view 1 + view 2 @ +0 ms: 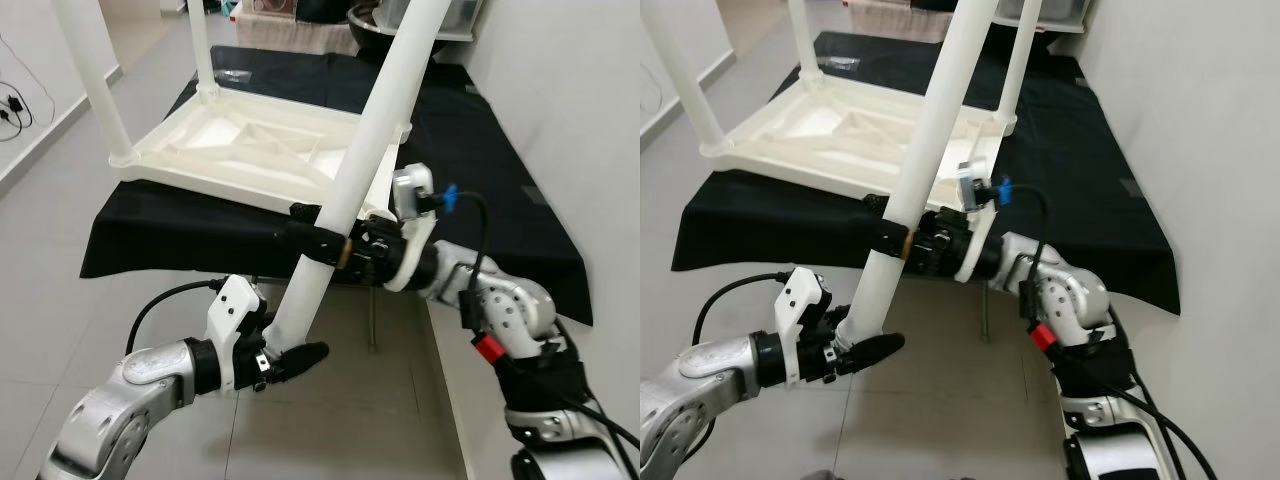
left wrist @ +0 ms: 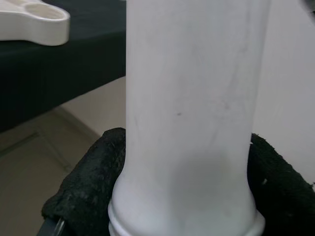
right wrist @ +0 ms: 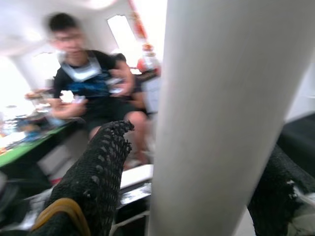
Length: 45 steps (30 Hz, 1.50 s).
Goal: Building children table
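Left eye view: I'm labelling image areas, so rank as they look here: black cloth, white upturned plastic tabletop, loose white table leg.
1. Black cloth, largest.
2. White upturned plastic tabletop.
3. Loose white table leg, though nearness enlarges it.

**White plastic against black cloth**

A long white plastic table leg (image 1: 360,165) is showing plain and unpatterned between the black textured fingers (image 2: 86,191). The cream-white upturned plastic tabletop (image 1: 250,150) is lying on a plain black cloth (image 1: 500,190) over a raised table.
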Motion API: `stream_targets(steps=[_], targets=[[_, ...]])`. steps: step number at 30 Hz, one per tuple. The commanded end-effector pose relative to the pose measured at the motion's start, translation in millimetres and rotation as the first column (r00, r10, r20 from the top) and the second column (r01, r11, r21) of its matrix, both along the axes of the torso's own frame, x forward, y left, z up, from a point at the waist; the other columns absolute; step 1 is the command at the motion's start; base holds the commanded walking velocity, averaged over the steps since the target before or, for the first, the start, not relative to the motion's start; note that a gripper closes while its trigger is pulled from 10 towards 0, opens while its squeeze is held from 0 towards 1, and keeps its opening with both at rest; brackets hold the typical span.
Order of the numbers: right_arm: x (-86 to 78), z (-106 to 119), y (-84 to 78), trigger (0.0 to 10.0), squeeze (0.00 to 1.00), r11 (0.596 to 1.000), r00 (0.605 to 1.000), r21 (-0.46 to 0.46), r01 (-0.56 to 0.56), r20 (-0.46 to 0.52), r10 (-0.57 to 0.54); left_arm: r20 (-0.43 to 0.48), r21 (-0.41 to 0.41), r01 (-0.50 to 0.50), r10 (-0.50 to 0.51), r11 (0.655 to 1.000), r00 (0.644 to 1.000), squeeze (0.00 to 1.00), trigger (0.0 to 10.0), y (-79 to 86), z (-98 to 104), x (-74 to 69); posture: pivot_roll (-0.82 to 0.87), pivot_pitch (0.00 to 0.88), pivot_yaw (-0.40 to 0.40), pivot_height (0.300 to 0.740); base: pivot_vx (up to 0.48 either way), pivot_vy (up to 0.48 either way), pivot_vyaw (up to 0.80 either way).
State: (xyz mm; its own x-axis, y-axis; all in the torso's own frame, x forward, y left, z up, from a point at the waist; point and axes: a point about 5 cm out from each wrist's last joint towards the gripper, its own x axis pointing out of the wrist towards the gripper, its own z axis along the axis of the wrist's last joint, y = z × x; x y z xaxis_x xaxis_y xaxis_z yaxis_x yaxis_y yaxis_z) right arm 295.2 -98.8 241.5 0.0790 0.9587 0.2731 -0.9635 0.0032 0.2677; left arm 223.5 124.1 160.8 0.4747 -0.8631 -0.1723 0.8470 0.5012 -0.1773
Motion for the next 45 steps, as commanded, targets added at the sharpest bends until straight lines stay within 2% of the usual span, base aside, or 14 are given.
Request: stream_targets(steps=[1,5,15,22,37,38,39,40,42,43,45], targets=[[-3.2,5,-3.0,10.0,0.00,0.997,0.997,0.028,-0.074,0.006,0.074,-0.025,-0.024,0.047,-0.047,0.999,0.999,0.00,10.0,-1.8,3,-8.7,0.14,0.117,-0.069,0.740,0.000,0.000,0.00],[-0.8,8,-4.1,10.0,0.00,0.990,0.992,0.055,-0.127,-0.002,0.127,-0.059,-0.060,0.078,-0.082,0.995,0.995,0.00,10.0,-7.3,6,-14.2,0.13,0.117,-0.070,0.740,0.000,0.000,0.00],[-6.4,4,5.0,10.0,0.00,0.974,0.975,0.031,-0.224,-0.006,0.224,-0.124,-0.125,0.099,-0.114,0.987,0.986,0.00,10.0,-12.8,9,-17.0,0.13,0.121,-0.078,0.740,0.000,0.000,0.00],[-14.6,-2,14.5,10.0,0.00,0.948,0.948,0.009,-0.318,-0.029,0.318,-0.165,-0.118,0.139,-0.158,0.983,0.974,0.00,10.0,-13.4,9,-24.4,0.12,0.119,-0.078,0.740,0.000,0.000,0.00],[-18.0,-2,18.3,10.0,0.00,0.932,0.931,0.008,-0.362,-0.038,0.362,-0.198,-0.110,0.166,-0.185,0.980,0.963,0.00,10.0,-15.6,8,-28.9,0.12,0.120,-0.074,0.740,0.000,0.000,0.00],[-18.0,-2,18.3,7.2,0.00,0.931,0.931,0.010,-0.364,-0.037,0.364,-0.199,-0.111,0.167,-0.186,0.980,0.962,0.00,10.0,-15.7,8,-28.9,0.12,0.121,-0.074,0.740,0.000,0.000,0.00],[-18.0,-2,18.3,7.2,0.00,0.931,0.931,0.010,-0.364,-0.037,0.364,-0.199,-0.111,0.167,-0.186,0.980,0.962,0.00,10.0,-15.7,8,-28.9,0.12,0.121,-0.074,0.740,0.000,0.000,0.00],[-17.9,-1,18.3,1.7,0.00,0.931,0.930,0.012,-0.365,-0.038,0.365,-0.201,-0.113,0.165,-0.185,0.980,0.962,0.00,10.0,-15.8,8,-28.7,0.12,0.121,-0.074,0.740,0.000,0.000,0.00],[-17.9,-1,18.3,1.7,0.00,0.930,0.930,0.013,-0.366,-0.039,0.367,-0.202,-0.115,0.164,-0.184,0.980,0.962,0.00,10.0,-15.8,8,-28.5,0.12,0.121,-0.074,0.740,0.000,0.000,0.00],[-17.7,-1,18.7,0.0,0.00,0.930,0.929,0.015,-0.368,-0.041,0.368,-0.203,-0.115,0.163,-0.184,0.980,0.962,0.00,10.0,-15.7,8,-28.5,0.12,0.120,-0.073,0.740,0.000,0.000,0.00],[-17.6,-1,19.0,0.0,0.00,0.930,0.929,0.015,-0.368,-0.042,0.369,-0.205,-0.114,0.164,-0.185,0.980,0.961,0.00,10.0,-15.6,8,-28.8,0.12,0.120,-0.073,0.740,0.000,0.000,0.00]])
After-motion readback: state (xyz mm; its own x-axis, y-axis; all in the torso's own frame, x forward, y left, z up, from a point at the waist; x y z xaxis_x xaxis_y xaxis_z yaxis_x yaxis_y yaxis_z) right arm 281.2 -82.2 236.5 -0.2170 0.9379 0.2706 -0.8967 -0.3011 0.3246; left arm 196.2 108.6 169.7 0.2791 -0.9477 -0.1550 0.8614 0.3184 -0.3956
